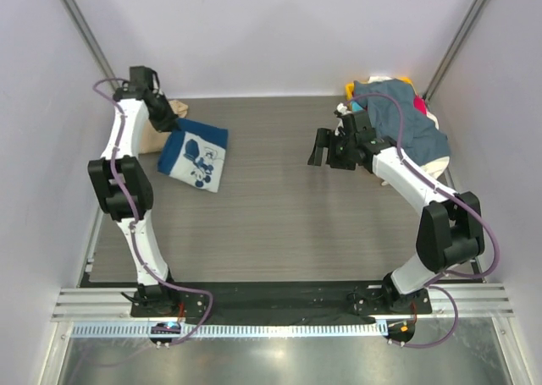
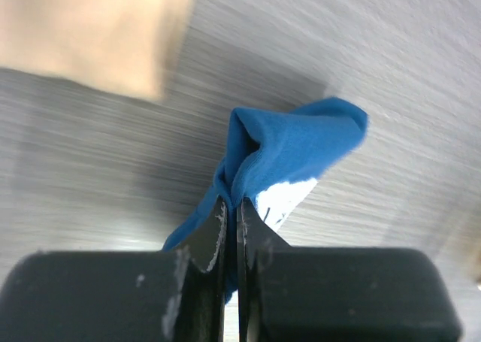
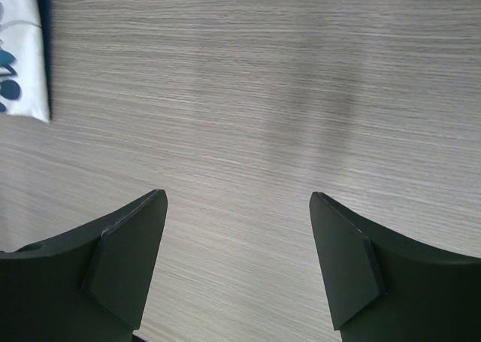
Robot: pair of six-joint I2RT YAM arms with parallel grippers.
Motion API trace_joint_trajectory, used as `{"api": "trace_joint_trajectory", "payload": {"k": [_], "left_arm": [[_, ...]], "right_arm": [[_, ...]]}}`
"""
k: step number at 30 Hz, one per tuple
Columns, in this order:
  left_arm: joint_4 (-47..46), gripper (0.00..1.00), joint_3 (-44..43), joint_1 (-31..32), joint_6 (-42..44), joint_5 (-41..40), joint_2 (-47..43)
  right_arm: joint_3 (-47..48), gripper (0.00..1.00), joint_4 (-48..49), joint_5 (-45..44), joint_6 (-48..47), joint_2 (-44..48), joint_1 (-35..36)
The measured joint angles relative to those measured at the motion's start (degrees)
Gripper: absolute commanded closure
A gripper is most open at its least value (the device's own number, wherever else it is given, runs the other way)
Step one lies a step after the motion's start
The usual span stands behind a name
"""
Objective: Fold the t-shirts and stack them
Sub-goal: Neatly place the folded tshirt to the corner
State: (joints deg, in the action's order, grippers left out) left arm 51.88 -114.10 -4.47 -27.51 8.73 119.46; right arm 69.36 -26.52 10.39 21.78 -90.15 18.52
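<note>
Left gripper (image 2: 231,207): clenched on a raised fold at the edge of the navy blue cloth t-shirt with white cartoon print (image 1: 196,154).
Navy shirt: folded, at the far left of the grey wood-grain bench (image 1: 279,207), just beside a tan cloth t-shirt (image 2: 90,34).
Right gripper (image 3: 237,199): released, jaws wide, nothing between them, over bare bench.
Heap of loose cloth t-shirts (image 1: 406,127): far right corner, a slate-blue one on top.
</note>
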Motion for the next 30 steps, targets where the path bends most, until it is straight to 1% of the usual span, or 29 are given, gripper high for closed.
{"api": "trace_joint_trajectory", "payload": {"k": [5, 10, 16, 30], "left_arm": [[5.03, 1.0, -8.35, -5.27, 3.74, -1.07, 1.73], [6.29, 1.0, -12.15, -8.63, 5.51, -1.62, 3.28], [7.06, 1.0, -16.96, -8.61, 6.8, -0.07, 5.68], [6.16, 1.0, -24.76, -8.41, 6.93, 0.76, 6.64]], "right_arm": [[-1.03, 0.18, 0.39, 0.9, 0.0, 1.01, 0.0], [-1.25, 0.17, 0.9, 2.29, 0.02, 1.25, 0.0], [-1.53, 0.17, 1.73, 3.41, 0.07, 1.44, 0.0], [-1.88, 0.17, 2.56, 4.33, 0.61, 1.44, -0.02]]}}
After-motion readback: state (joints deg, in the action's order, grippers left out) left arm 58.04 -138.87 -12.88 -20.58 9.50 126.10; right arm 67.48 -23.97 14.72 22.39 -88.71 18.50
